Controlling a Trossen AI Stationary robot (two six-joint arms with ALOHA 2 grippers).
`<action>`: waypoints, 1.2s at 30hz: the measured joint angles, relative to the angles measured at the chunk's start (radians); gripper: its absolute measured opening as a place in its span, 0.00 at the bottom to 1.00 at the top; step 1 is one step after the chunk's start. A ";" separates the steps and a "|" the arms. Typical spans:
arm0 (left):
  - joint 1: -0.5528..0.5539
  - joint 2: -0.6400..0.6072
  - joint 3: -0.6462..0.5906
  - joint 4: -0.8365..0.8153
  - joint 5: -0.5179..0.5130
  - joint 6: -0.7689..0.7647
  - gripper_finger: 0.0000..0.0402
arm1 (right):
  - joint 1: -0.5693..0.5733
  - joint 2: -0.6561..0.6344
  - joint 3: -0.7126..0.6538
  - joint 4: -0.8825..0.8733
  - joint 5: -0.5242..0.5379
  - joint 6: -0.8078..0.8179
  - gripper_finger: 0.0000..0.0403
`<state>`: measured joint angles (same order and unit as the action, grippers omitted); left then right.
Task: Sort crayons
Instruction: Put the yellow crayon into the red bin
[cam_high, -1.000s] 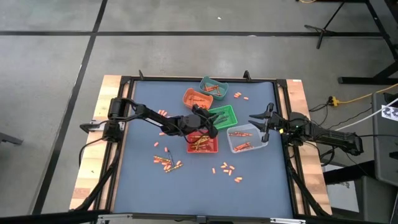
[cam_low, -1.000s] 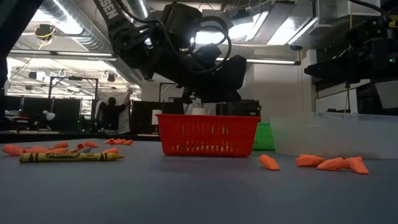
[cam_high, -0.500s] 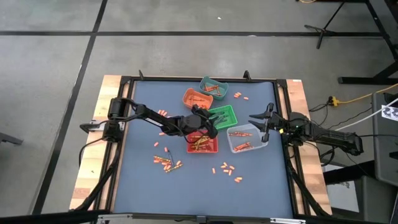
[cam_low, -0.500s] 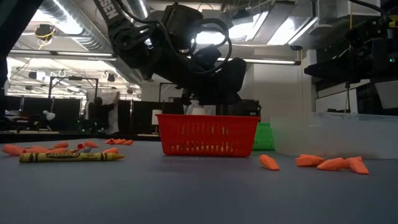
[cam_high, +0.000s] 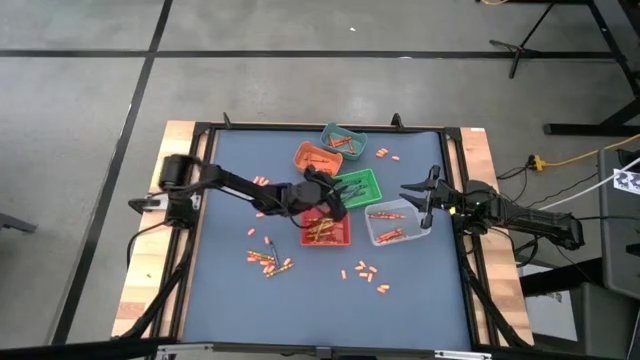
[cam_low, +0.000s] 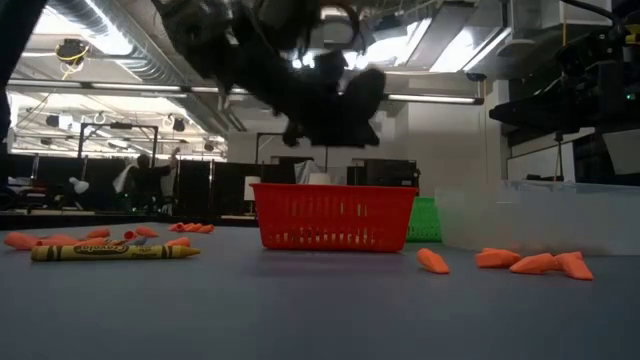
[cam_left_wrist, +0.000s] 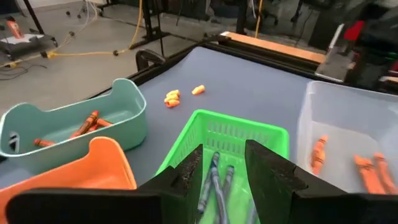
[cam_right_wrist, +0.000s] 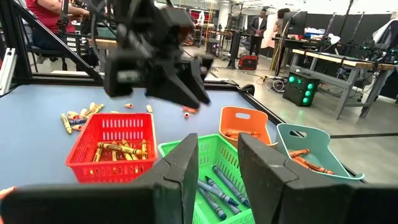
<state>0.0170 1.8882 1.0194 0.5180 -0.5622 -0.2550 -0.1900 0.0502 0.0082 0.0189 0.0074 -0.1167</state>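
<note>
1. The table (cam_high: 230, 300) is a blue-grey mat in a dark frame; every place below is given from the red bin (cam_high: 326, 230) near its middle.
2. The left arm (cam_high: 235, 185) reaches in from the table's left edge, and the left gripper (cam_high: 328, 199) hangs above the red bin's far rim, toward the green bin. Its fingers (cam_left_wrist: 189, 171) are spread apart with nothing between them.
3. The right arm (cam_high: 520, 218) lies along the table's right edge, well to the right of the red bin; the right gripper (cam_high: 418, 197) sits beyond the clear bin. Its fingers (cam_right_wrist: 177, 168) stand parted and empty.
4. The clear bin (cam_high: 396, 223) stands just right of the red bin and holds orange crayons.
5. The green bin (cam_high: 360, 188) touches the red bin's far right corner and holds bluish crayons (cam_left_wrist: 214, 177).
6. The orange bin (cam_high: 316, 158) and the teal bin (cam_high: 343, 139) stand farther back from the red bin.
7. Yellow crayons (cam_right_wrist: 121, 149) lie inside the red bin.
8. Loose yellow crayons, a blue one and orange stubs (cam_high: 268, 262) are scattered on the mat to the near left of the red bin, and stubs (cam_high: 366, 275) to its near right.
</note>
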 joint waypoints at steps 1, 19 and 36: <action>-0.006 -0.029 0.000 -0.043 0.000 -0.008 0.26 | 0.000 0.000 0.000 0.000 0.000 0.000 0.28; -0.232 -0.369 0.001 -0.855 0.420 -0.755 0.26 | 0.000 0.000 0.000 0.000 0.000 0.000 0.28; -0.512 -0.177 0.002 -0.930 0.342 -0.650 0.26 | 0.000 0.000 0.000 0.000 0.000 0.000 0.28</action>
<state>-0.4950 1.7107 1.0210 -0.4115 -0.2203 -0.9054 -0.1898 0.0501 0.0080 0.0189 0.0074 -0.1169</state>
